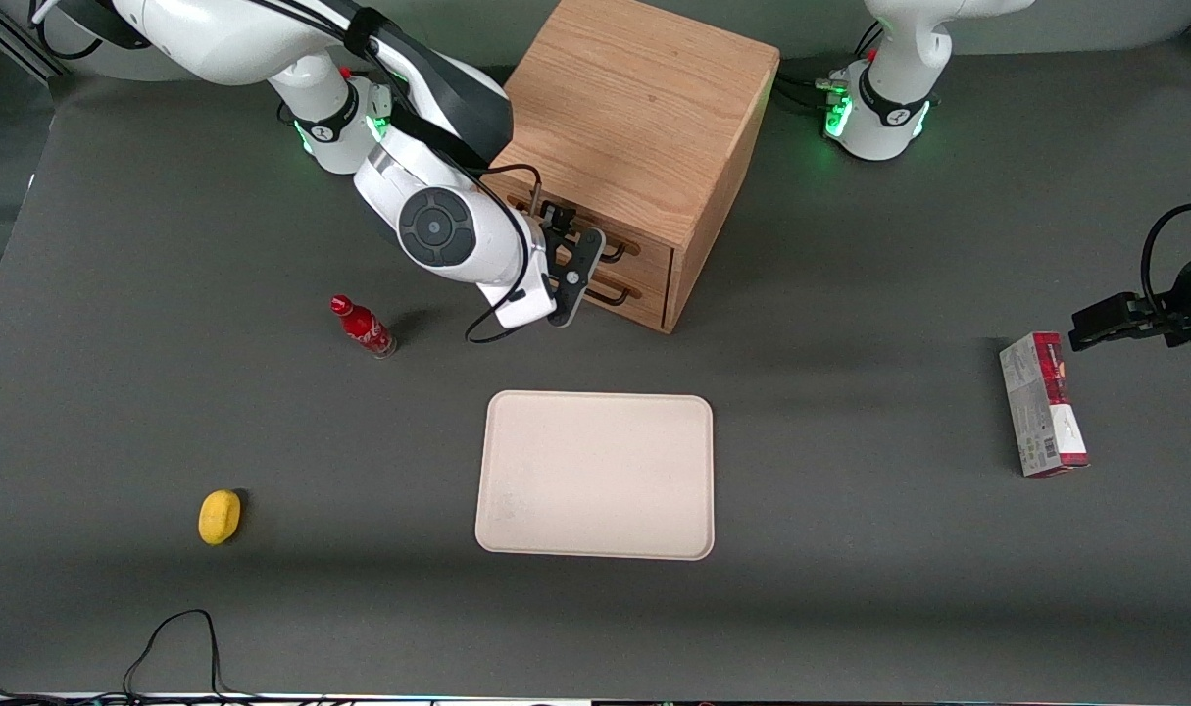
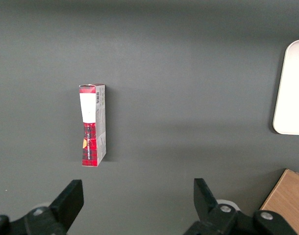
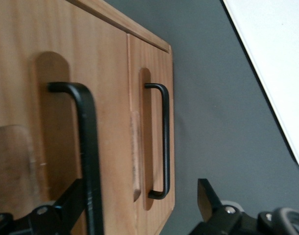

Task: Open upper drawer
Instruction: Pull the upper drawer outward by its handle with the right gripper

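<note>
The wooden cabinet (image 1: 634,118) stands at the back of the table, its two drawers facing the front camera. The upper drawer (image 1: 654,257) (image 3: 22,73) looks closed, its front level with the lower drawer (image 1: 649,299) (image 3: 152,63). My right gripper (image 1: 568,267) (image 3: 137,196) is open right in front of the drawers. The upper drawer's black wire handle (image 3: 88,147) runs between the fingers, close against one finger (image 3: 66,208). The other finger (image 3: 206,198) hangs past the cabinet's edge, over the mat. The lower handle (image 3: 164,142) also lies within the open span.
A beige tray (image 1: 595,476) (image 2: 291,88) lies nearer the front camera than the cabinet. A red bottle (image 1: 365,328) stands beside the working arm. A yellow object (image 1: 220,517) lies toward the working arm's end. A red and grey box (image 1: 1043,404) (image 2: 93,125) lies toward the parked arm's end.
</note>
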`<state>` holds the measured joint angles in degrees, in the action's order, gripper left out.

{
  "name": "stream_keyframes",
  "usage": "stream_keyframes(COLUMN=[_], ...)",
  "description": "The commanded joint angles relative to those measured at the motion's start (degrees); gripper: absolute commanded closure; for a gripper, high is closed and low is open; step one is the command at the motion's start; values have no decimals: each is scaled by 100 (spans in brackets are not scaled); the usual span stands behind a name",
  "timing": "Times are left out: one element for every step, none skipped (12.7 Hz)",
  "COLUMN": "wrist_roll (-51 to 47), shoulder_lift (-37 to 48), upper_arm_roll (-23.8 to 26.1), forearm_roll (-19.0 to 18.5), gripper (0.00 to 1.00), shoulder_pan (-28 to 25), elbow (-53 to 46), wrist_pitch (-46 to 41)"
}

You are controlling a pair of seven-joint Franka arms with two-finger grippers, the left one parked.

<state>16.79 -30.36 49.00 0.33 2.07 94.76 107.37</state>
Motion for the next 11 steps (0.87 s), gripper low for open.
stream_keyframes(wrist_roll=[61, 79, 79, 62, 70, 79, 88, 244, 446, 657, 781], shoulder_lift=[-163, -233, -338, -443, -549, -637, -716, -804, -874, -936, -980], upper_arm_roll=[4, -13, -22, -31, -31, -40, -66, -188, -303, -434, -549], forearm_roll=[-313, -375, -419, -524, -664, -796, -884, -894, -903, -894, -877], gripper=[0, 0, 0, 0, 0, 0, 0, 0, 0, 0, 0], shoulder_pan=[-13, -5, -5, 4, 22, 39, 57, 57, 57, 57, 57], elbow=[-45, -167, -290, -448, -615, -747, -862, -1028, -1204, -1397, -1556], wrist_pitch=[118, 109, 109, 100, 65, 30, -5, -75, -232, -390, -496])
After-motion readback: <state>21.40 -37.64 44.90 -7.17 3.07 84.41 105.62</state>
